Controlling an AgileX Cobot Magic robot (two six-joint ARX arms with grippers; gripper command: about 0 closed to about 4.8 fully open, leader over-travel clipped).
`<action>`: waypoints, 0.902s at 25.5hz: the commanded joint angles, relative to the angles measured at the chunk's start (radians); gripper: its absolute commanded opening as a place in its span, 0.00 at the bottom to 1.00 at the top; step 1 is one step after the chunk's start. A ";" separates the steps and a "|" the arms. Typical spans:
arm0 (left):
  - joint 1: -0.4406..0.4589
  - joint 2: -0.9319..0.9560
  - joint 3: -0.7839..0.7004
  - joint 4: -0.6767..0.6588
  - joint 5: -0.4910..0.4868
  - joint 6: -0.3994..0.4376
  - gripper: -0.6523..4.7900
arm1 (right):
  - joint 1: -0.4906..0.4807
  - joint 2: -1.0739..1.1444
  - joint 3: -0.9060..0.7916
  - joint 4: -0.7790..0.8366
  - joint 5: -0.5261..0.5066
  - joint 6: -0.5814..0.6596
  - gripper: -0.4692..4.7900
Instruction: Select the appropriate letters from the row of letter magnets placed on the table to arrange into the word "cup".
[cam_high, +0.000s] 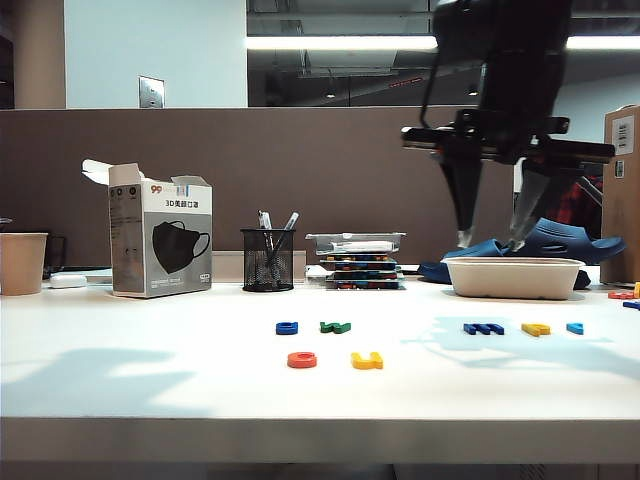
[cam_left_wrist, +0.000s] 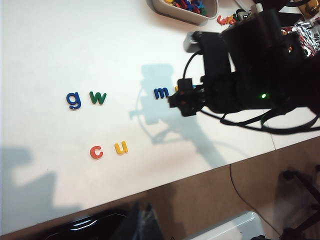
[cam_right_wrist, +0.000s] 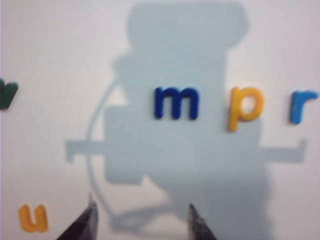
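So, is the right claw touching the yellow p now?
Apart. The exterior view shows the right claw open, high above the yellow p on the table.

Back of my desk, left to right: paper cup | open face-mask box | black mesh pen holder, pens upright inside | stack of flat cases | beige tray holding small coloured pieces | blue clogs behind the tray

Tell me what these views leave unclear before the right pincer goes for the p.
- Left pincer: only its blurred fingertips show, in the left wrist view.
- Yellow p: mostly hidden behind the right arm in the left wrist view.
- Right pincer: only its fingertips show in the right wrist view.
- Green w: cut by the right wrist view's edge.
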 joint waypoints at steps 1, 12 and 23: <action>-0.001 -0.003 0.005 0.006 -0.003 0.005 0.11 | -0.042 -0.005 0.003 -0.017 0.003 -0.066 0.52; -0.001 -0.003 0.005 0.006 -0.003 0.004 0.11 | -0.170 0.004 0.003 0.025 -0.092 -0.236 0.52; -0.001 -0.003 0.005 0.006 -0.003 0.004 0.11 | -0.180 0.108 0.003 0.080 -0.093 -0.235 0.52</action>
